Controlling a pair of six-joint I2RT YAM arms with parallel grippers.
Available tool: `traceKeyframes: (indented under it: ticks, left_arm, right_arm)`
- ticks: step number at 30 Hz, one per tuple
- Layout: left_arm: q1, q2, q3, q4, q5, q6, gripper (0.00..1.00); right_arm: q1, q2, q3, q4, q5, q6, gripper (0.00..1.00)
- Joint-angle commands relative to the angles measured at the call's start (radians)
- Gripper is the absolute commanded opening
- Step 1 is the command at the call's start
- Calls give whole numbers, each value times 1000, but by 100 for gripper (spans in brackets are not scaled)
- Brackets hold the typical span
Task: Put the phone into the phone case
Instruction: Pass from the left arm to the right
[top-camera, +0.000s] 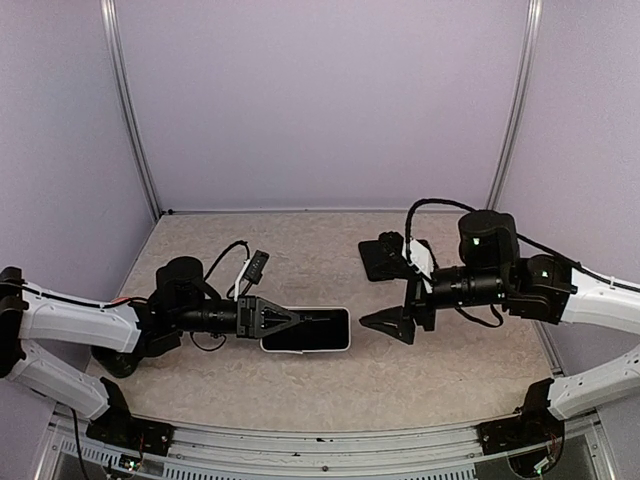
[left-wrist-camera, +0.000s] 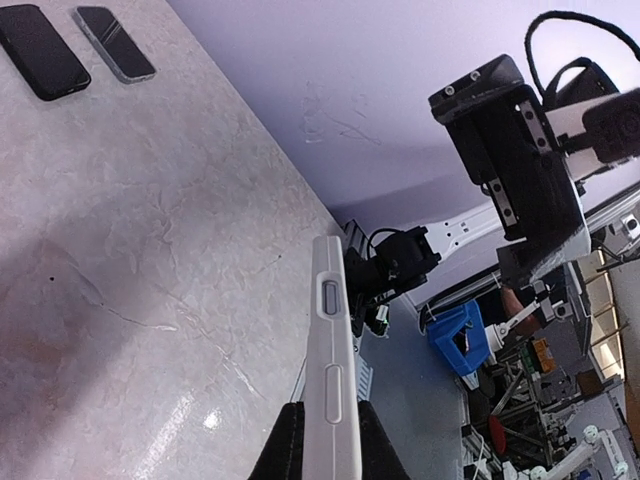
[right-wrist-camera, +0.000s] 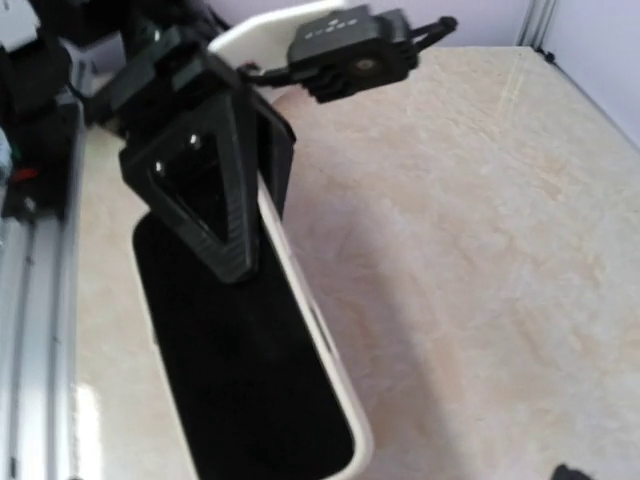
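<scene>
A black phone (top-camera: 315, 329) lies screen up inside a white phone case (top-camera: 305, 349), held flat well above the table. My left gripper (top-camera: 293, 319) is shut on the case's left end, one finger above and one below. In the left wrist view the case (left-wrist-camera: 333, 360) shows edge-on, with its side buttons, between my fingers (left-wrist-camera: 285, 445). In the right wrist view the phone (right-wrist-camera: 240, 380) fills the case (right-wrist-camera: 322, 345), and the left finger (right-wrist-camera: 205, 190) rests on the screen. My right gripper (top-camera: 365, 322) hovers just right of the case, apart from it and empty, its fingers spread.
Two other dark phones (left-wrist-camera: 40, 50) (left-wrist-camera: 115, 42) lie side by side toward the back of the table, just right of centre, near my right arm (top-camera: 385, 257). A black cable end (top-camera: 255, 265) lies behind my left arm. Purple walls close in the table.
</scene>
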Motion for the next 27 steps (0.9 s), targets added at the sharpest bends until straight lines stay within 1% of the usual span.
traceKeyframes:
  ticks: [1,6,10,18,24,27]
  left_arm:
    - [0,14,54,15,-14,-34,0]
    - [-1,38,58,12,-36,-66,0]
    - [-3,49,58,18,-39,-74,0]
    - [-4,44,58,10,-49,-82,0]
    - [-5,36,59,-8,-65,-81,0]
    - [-5,30,62,-18,-75,-82,0]
  right_arm:
    - [85,34,17,-3,157,-135,99]
    - [206,156,80,-7,344,-183,99]
    - [261,268,141,-9,424,-194,99]
    - [301,392,216,7,444,-201,99]
    - [303,441,252,8,378,-169,100]
    - [304,465,270,5,385,-149,99]
